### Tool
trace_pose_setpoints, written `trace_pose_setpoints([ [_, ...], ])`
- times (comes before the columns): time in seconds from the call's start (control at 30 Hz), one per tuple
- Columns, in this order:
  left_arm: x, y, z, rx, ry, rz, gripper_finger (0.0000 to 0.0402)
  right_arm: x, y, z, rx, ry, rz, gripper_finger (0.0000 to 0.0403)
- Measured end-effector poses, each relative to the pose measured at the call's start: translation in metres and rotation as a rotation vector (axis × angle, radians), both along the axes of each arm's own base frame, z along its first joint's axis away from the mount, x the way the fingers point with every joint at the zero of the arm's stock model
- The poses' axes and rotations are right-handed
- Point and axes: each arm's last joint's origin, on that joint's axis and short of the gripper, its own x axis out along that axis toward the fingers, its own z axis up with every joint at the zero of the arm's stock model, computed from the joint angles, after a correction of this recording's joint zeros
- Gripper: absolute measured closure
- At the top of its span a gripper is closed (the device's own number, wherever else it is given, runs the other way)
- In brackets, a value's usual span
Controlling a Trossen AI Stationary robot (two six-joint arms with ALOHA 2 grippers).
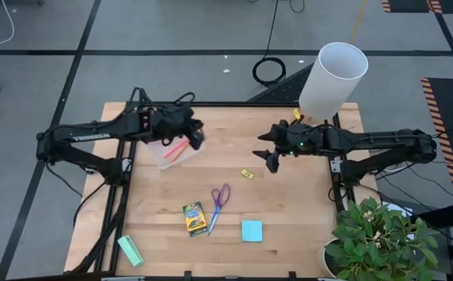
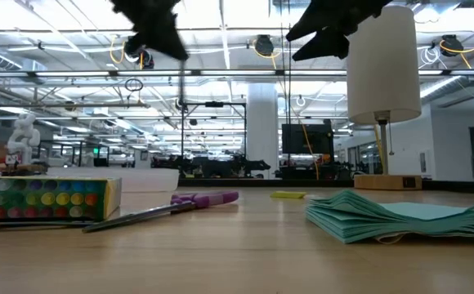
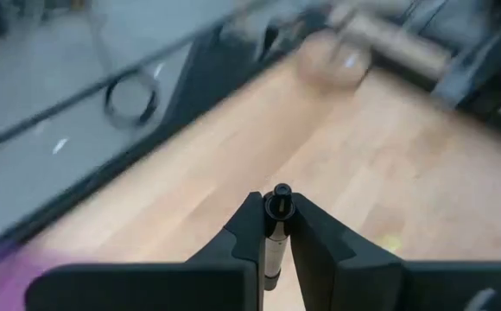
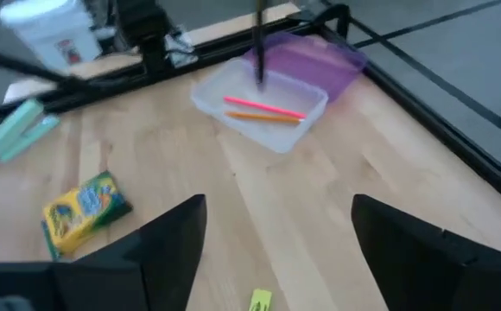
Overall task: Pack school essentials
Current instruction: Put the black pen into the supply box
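A clear case (image 1: 176, 152) with a purple lid (image 4: 315, 56) lies open at the table's far left, holding a red pen (image 4: 263, 107) and an orange pen (image 4: 263, 117). My left gripper (image 1: 196, 136) hovers over it, shut on a black pen (image 4: 258, 43). My right gripper (image 1: 272, 154) hangs open and empty above the table's far right. Nearer lie the purple-handled scissors (image 1: 220, 197), crayon box (image 1: 194, 218), cyan sticky-note pad (image 1: 251, 230) and a tiny yellow piece (image 1: 247, 174). My left gripper pinches the black pen between its two fingers just below the pen's upper end (image 3: 277, 202). The pen hangs upright below the fingers, lifted clear of the table, with its lower tip (image 4: 260, 80) over the open case. Whether the tip touches the case, I cannot tell.
A mint-green block (image 1: 130, 250) lies at the near left corner. A tall white cylinder on a stand (image 1: 333, 76) rises at the far right corner, and a potted plant (image 1: 379, 238) stands off the near right corner. Bare wood lies mid-table.
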Motion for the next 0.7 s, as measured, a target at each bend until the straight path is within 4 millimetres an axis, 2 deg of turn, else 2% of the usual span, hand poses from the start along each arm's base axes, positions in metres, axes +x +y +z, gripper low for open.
trace_pose_setpoints([
  [0.1,-0.012,0.004,-0.003,0.001,-0.024,0.03,0.0365,-0.003,0.0,0.001,0.039,0.0,-0.028,0.0124],
  [0.2,-0.03,0.003,-0.016,-0.026,-0.033,0.072,0.0361,-0.003,-0.001,0.001,0.064,-0.013,-0.045,0.0124],
  [0.4,-0.053,0.001,-0.052,-0.007,-0.187,0.154,0.0365,-0.004,-0.003,0.001,0.154,-0.033,-0.108,0.0124],
  [0.6,-0.067,0.003,-0.091,0.049,-0.282,0.245,0.0358,-0.005,-0.002,0.004,0.395,-0.118,-0.238,0.0124],
  [0.7,-0.072,0.005,-0.111,0.048,-0.325,0.285,0.0358,-0.005,-0.002,0.004,0.45,-0.134,-0.267,0.0124],
])
